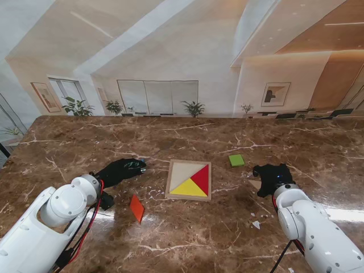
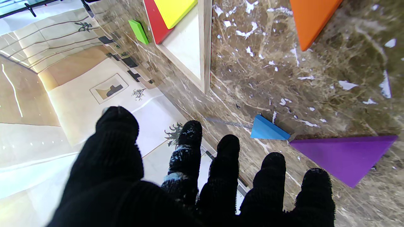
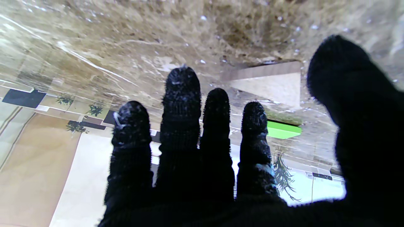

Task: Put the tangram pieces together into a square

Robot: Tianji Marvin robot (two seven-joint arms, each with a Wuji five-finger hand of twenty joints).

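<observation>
Red [image 1: 201,177] and yellow [image 1: 188,187] triangles sit in the tray [image 1: 188,197], between both hands. Orange [image 1: 136,208], blue [image 2: 268,130], purple [image 2: 344,156] near the spread, empty left hand [image 1: 120,170], and green [image 1: 236,160] beyond the spread right hand [image 1: 273,178], remain unplaced.

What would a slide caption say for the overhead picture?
Two black-gloved hands, left hand and right hand, flank a wooden tray holding yellow and red triangles.

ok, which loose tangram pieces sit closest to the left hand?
The blue triangle and purple triangle, just beyond the left hand's fingertips. The orange piece lies nearer to me, the green piece past the tray, by the right hand.
</observation>
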